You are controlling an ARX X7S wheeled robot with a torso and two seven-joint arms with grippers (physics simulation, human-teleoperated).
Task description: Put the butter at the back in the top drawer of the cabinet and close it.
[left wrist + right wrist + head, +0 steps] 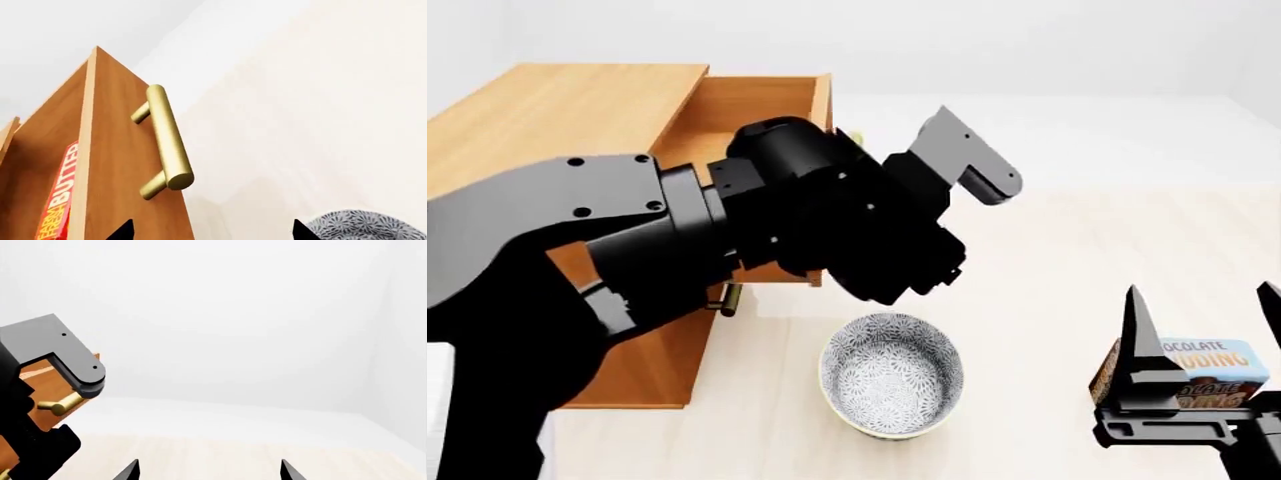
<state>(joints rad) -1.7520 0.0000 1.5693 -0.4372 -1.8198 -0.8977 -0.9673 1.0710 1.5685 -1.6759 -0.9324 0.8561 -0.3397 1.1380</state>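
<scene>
A: Our left hand (pixel 210 231) sits nearest, fingers spread and empty, just off the top drawer (pixel 127 165). The butter (pixel 61 195) already lies inside.

B: Then we press its handle (pixel 167 142) squarely toward the cabinet (pixel 547 120).

A: The bowl (pixel 892 375) stands near the cabinet's front; our right hand (pixel 1201 300) hovers open in front of the pudding box (pixel 1194 370).

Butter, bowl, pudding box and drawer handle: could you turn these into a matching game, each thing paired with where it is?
Things:
1. butter
2. bowl
3. pudding box
4. handle

Places:
A. on the floor, behind the right gripper
B. on the front of the open top drawer
C. on the floor, in front of the cabinet
D. inside the top drawer

Pairs: 1-D, 2-C, 3-A, 4-B
</scene>
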